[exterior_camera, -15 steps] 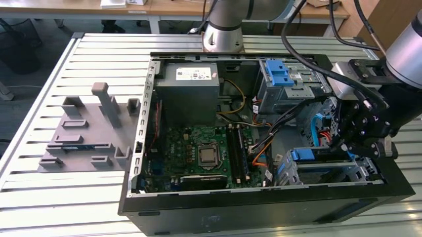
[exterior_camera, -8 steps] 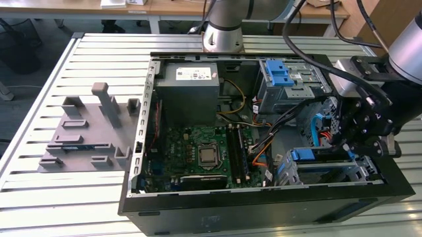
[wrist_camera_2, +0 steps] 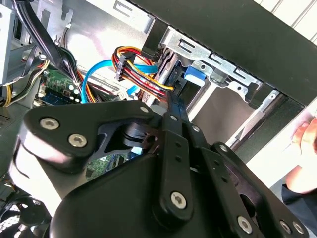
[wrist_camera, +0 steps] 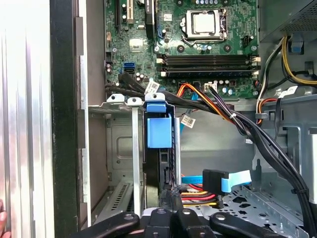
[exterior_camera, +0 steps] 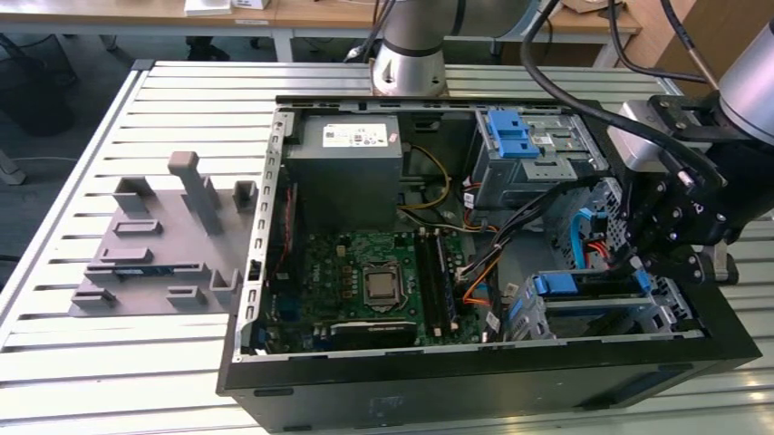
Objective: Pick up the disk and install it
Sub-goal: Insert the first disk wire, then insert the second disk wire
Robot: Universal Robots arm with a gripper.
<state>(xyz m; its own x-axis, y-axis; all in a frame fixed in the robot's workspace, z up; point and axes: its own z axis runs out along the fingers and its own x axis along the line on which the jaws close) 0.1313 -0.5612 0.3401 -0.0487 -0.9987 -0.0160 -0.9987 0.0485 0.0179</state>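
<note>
Disk (wrist_camera: 159,148) stood edge-on in the bay (wrist_camera: 121,148) of the case (exterior_camera: 484,381), blue tab showing. Gripper (wrist_camera: 171,210) sat at its rear edge — jaws nearly together, grip uncertain. Seating called for a straight push — clear of cables (wrist_camera: 208,106).

open pc case (exterior_camera: 260,272) on slatted table (exterior_camera: 72,362); fixture block (exterior_camera: 158,245) beside it on exterior view's left; motherboard (exterior_camera: 375,281) inside case.

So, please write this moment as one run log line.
gripper: at drive cage | disk: seated in cage, blue bracket showing | fingers: state unclear
</note>
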